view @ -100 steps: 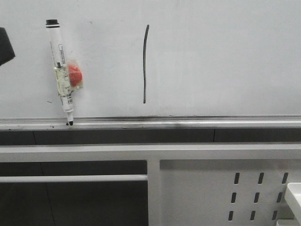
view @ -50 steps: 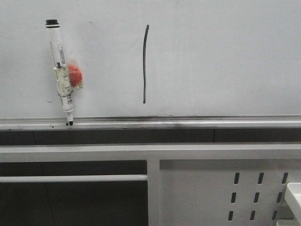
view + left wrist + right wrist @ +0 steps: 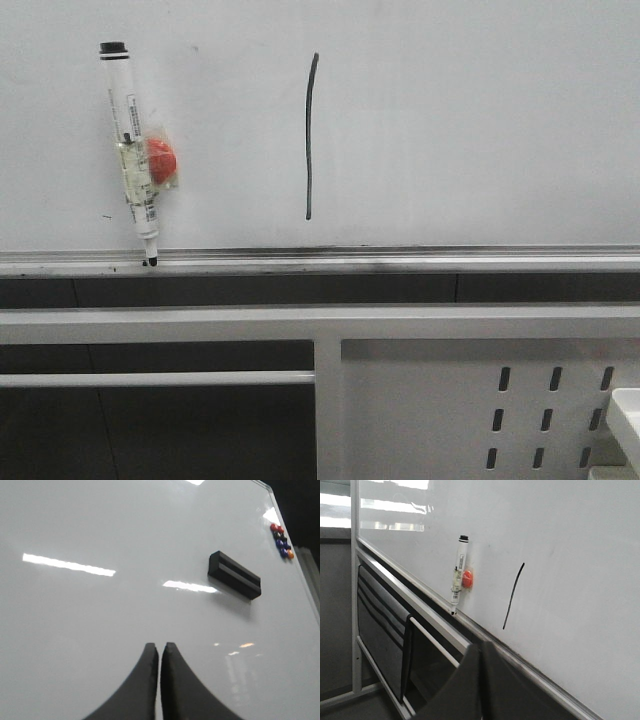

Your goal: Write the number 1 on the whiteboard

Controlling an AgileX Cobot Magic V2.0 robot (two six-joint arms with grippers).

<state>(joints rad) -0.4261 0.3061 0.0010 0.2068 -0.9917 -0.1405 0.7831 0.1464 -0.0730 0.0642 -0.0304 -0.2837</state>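
Note:
On the whiteboard (image 3: 470,120) a thin dark stroke, the number 1 (image 3: 310,135), runs nearly vertical; it also shows in the right wrist view as the number 1 (image 3: 513,596) on the whiteboard (image 3: 580,555). A clear-barrelled marker (image 3: 131,150) with a red blob leans on the board, tip on the silver rail (image 3: 400,262); the marker (image 3: 458,575) is seen from the right wrist too. My left gripper (image 3: 159,646) is shut and empty, facing the bare whiteboard (image 3: 100,605). My right gripper (image 3: 480,645) is shut and empty, below the rail. Neither gripper appears in the front view.
A black eraser (image 3: 235,575) and a cluster of coloured magnets (image 3: 282,541) stick to the board. Under the rail runs a white frame bar (image 3: 300,322) with a perforated metal panel (image 3: 545,415) at lower right and dark openings at left.
A dark gripper part at the front view's left edge has withdrawn out of frame. The marker has not moved against the board. The stroke is unchanged.

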